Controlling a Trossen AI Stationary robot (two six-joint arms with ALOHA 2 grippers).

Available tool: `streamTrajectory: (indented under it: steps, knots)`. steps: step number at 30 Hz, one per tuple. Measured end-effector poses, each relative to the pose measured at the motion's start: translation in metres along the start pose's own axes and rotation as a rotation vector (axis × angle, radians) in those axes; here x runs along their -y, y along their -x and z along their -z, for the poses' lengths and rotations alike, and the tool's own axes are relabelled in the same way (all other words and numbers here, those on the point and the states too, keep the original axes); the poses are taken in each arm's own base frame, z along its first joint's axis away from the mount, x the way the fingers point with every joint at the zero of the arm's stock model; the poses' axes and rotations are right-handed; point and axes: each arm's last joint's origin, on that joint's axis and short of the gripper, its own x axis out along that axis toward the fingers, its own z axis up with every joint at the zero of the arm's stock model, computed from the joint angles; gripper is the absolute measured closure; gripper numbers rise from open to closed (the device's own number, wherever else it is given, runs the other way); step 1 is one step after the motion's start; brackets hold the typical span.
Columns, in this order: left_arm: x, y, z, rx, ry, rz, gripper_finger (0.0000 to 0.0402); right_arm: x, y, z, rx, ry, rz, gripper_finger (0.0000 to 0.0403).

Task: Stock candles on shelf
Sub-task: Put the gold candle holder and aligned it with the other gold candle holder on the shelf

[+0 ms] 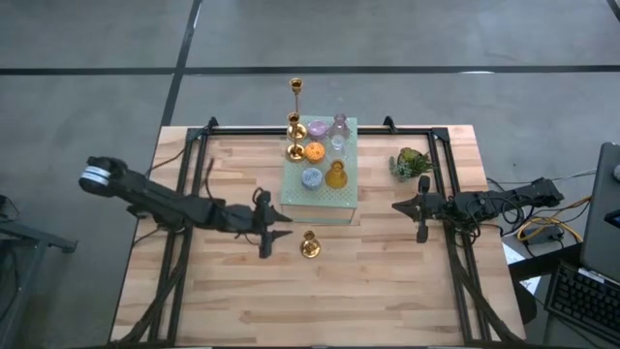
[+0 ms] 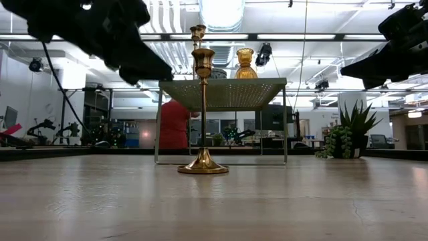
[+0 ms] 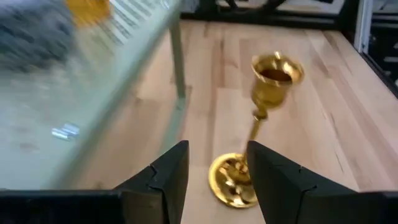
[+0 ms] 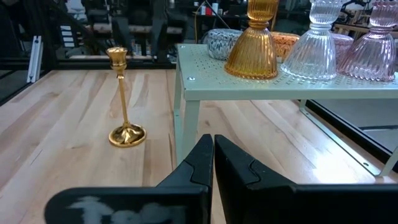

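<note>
Beside the shelf (image 1: pixel 321 199), the left gripper (image 1: pixel 281 219) hovers, jaws parted.

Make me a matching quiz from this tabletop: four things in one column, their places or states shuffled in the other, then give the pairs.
1. Gold metal candlestick
2. Amber ribbed glass candle holder
3. Small green potted plant
4. Left end effector

A. On the mint-green perforated metal shelf
B. Open, above the wooden table
C. On the table, before the shelf
D. On the table, right of the shelf

Pairs: 1-C, 2-A, 3-D, 4-B
</note>
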Motion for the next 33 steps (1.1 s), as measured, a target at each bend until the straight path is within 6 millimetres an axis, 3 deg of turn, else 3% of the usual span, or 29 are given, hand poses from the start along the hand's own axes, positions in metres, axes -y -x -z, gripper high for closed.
streamTrajectory:
  steps: [7, 18, 33]
  knots:
    - [0.014, -0.026, 0.024, -0.043, 0.036, 0.038, 0.0237, 0.000, 0.000, 0.000, 0.000, 0.000, 0.000, 0.0394]
    - [0.024, -0.058, 0.034, 0.044, 0.061, 0.076, 0.0237, 0.000, 0.000, 0.000, 0.000, -0.002, 0.000, 0.0394]
    - [0.039, -0.076, 0.025, 0.060, 0.103, 0.081, 0.0245, 0.000, 0.000, 0.000, 0.001, 0.000, -0.001, 0.0394]
